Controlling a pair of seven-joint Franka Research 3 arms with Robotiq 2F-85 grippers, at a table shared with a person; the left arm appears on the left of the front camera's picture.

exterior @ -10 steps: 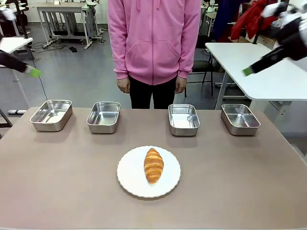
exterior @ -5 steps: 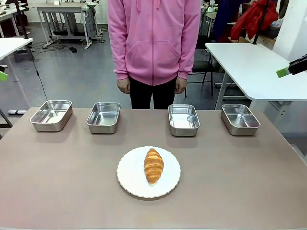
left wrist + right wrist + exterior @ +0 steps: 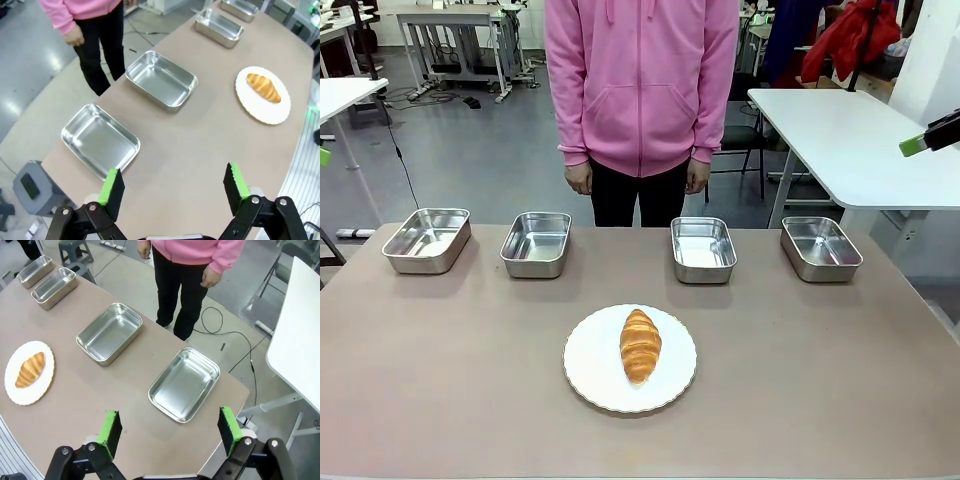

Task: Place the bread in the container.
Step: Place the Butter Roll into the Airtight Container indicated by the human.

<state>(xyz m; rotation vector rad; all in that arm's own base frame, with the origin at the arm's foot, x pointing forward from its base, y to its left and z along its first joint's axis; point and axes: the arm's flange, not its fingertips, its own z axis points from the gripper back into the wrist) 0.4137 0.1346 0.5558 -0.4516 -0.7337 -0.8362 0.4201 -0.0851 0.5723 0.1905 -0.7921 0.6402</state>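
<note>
The bread [image 3: 640, 345] lies on the plate [image 3: 588, 368], well apart from both arms' jaws, spread wide, seemingly held high.

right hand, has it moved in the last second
Yes. The right hand has drawn back rightward: its green tip was over the middle of the white side table, now by the picture's right edge.

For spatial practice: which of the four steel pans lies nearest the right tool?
The pan at the row's right end, just beyond the right tool; others lie farther off.
</note>
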